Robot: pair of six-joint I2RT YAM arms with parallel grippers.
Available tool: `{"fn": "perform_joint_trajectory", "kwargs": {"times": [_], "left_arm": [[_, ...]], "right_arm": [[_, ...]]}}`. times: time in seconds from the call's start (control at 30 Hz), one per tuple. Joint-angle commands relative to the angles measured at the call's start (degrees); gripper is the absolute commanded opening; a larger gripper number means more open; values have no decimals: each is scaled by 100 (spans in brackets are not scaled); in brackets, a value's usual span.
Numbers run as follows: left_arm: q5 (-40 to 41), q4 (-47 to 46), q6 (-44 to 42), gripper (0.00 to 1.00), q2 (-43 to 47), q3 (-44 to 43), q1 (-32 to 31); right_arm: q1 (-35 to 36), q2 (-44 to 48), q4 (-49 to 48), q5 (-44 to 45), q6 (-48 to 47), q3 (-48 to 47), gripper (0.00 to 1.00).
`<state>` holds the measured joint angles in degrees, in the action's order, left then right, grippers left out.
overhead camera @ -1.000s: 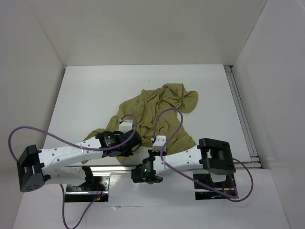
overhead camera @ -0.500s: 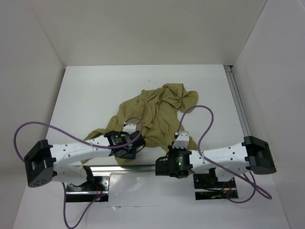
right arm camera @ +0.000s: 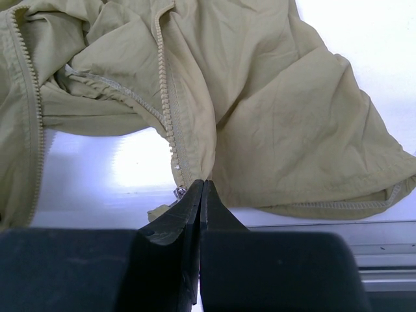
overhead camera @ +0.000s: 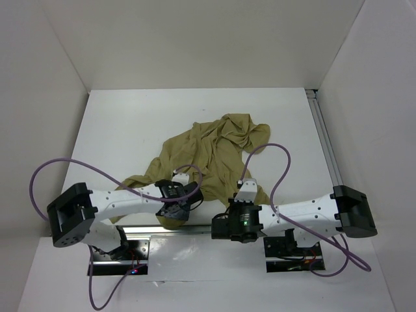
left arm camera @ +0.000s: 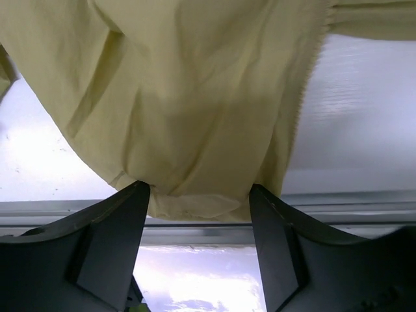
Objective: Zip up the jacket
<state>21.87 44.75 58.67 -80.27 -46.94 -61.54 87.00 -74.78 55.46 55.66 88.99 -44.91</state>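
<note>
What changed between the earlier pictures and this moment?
The left pincer opened, seemingly letting go of the jacket, and moved lower at its near hem. The right arm swung its elbow outward, carrying the right pincer rightward. That pincer stayed shut on the jacket's edge by the zipper; the rest of the jacket lay unchanged.

jacket (overhead camera: 214, 149) x1 | end effectors x2 (L end effector (left arm camera: 198, 190), R end effector (right arm camera: 202, 185)) | purple cables (overhead camera: 270, 145) x2 | table (overhead camera: 130, 123) x1
</note>
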Motion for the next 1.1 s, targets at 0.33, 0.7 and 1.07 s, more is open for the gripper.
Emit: {"fn": "perform_joint_trajectory", "kwargs": {"times": [0.33, 0.7, 1.07], "left_arm": [[757, 1061, 1022, 72, -1236, -473, 10], [1013, 1432, 1349, 72, -614, -975, -376], [-24, 543, 425, 72, 302, -351, -438]], "right_arm": [[10, 315, -185, 173, -39, -62, 0], [10, 139, -308, 173, -92, -9, 0], [10, 201, -308, 226, -40, 43, 0]]}}
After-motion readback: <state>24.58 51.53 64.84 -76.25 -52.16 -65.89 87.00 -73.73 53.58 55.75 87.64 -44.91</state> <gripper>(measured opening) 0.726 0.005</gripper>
